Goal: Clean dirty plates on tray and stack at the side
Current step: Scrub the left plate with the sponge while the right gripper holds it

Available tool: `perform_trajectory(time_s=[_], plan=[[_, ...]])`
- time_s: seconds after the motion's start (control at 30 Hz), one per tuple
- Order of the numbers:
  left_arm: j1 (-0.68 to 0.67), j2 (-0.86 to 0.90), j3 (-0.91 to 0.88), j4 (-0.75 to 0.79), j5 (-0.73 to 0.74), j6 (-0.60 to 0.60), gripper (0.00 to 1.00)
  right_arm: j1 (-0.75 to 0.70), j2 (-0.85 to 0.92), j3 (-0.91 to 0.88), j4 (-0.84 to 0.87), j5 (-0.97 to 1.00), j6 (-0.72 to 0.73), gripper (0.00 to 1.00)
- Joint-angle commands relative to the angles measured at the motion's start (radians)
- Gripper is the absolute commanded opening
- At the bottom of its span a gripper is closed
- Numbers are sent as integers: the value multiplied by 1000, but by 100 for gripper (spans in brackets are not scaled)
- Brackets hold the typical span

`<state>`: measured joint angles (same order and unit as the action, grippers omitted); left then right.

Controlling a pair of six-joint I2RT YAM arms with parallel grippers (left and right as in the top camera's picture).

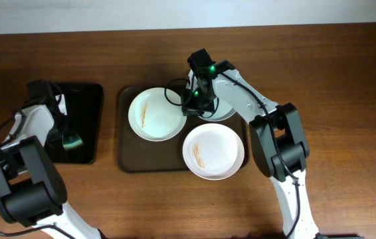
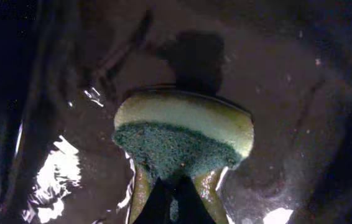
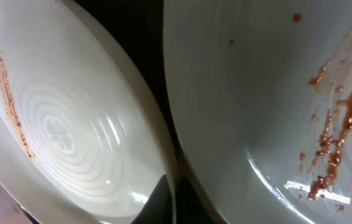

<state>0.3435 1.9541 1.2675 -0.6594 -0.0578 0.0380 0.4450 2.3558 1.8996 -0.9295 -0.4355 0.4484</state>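
Observation:
Three white plates lie on the dark-brown tray [image 1: 125, 158]: a left plate [image 1: 155, 114], a front plate [image 1: 213, 151], both with yellowish smears, and a back plate [image 1: 231, 113] mostly hidden by my right arm. My right gripper [image 1: 196, 103] is between the left and back plates. In the right wrist view its fingers [image 3: 175, 202] are pinched on a thin pale rim where a ringed plate [image 3: 58, 118] meets a brown-smeared plate [image 3: 257, 81]; which plate's rim I cannot tell. My left gripper [image 1: 68, 136] [image 2: 176, 193] is shut on a yellow-green sponge [image 2: 182, 134] over the black tray.
A smaller glossy black tray [image 1: 85, 96], wet and shiny in the left wrist view [image 2: 58, 168], stands left of the brown tray. Bare wooden table [image 1: 347, 79] lies to the right, front and back.

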Motion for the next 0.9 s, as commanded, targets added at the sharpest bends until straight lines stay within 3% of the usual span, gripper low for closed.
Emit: perform_trajectory(time_s=[0.0,0.07,0.13,0.23,0.33,0.43,0.6,0.63,0.73,0.87], plan=[[2,-5,154,-140,67,16,1,7,9,-5,-1,-21,-7,4],[1,-31,289,-257,142,47,1,15,9,-5,-1,-21,-7,4],[-8,-38,379,-369,352,148,1,36,9,-5,-9,-21,-7,4],[-71,-38,381,-434,414,204,1,55,9,-5,-21,-21,-7,4],[-190,-38,374,-387,462,222,1,61,9,-5,-29,-25,-7,4],[-313,-38,267,-232,496,172,1,61,9,-5,-27,-24,-7,4],[-389,-36,61,14,496,121,1,61,9,-5,-21,-24,-7,4],[-390,-36,21,55,439,69,1,61,9,-5,-21,-24,-7,4],[-389,-36,-9,35,340,60,1,61,9,-5,-21,-24,-7,4],[-391,-38,40,-139,404,61,1,61,9,-5,-21,-5,-7,4]])
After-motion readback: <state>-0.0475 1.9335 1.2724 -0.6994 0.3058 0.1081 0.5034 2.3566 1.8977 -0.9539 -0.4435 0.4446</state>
